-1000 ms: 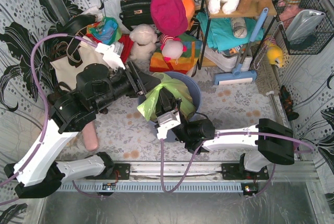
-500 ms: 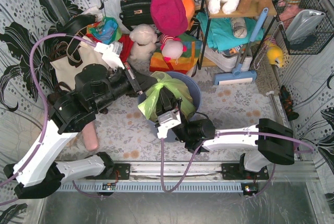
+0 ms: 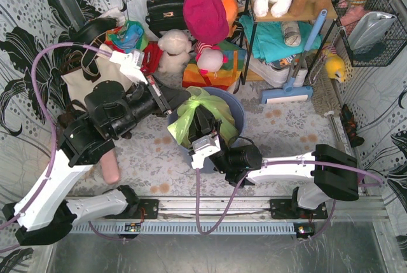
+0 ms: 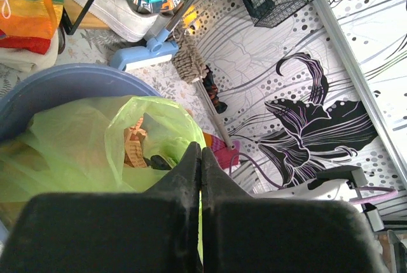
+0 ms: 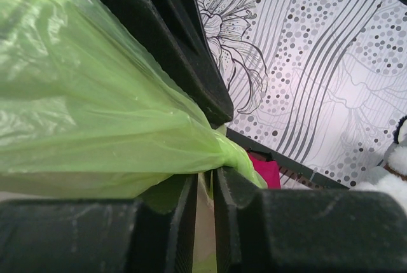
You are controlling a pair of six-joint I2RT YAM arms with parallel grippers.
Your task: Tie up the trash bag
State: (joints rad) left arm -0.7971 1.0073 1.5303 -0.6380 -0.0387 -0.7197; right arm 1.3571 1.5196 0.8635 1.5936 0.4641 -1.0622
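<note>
The bag (image 3: 198,115) fills the bin (image 3: 234,111), with both arms meeting over it, so there is little room above. Behind, soft toys (image 3: 175,50), a tote (image 3: 89,81) and a shelf rack (image 3: 280,44) crowd the way. Open tabletop (image 3: 286,123) lies right of the bin, and a strip (image 3: 149,165) lies in front of it.

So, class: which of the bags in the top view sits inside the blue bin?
The lime-green trash bag; the black handbag and cream tote stand outside it.

Trash bag (image 3: 191,119) in bin (image 3: 235,112)
</note>
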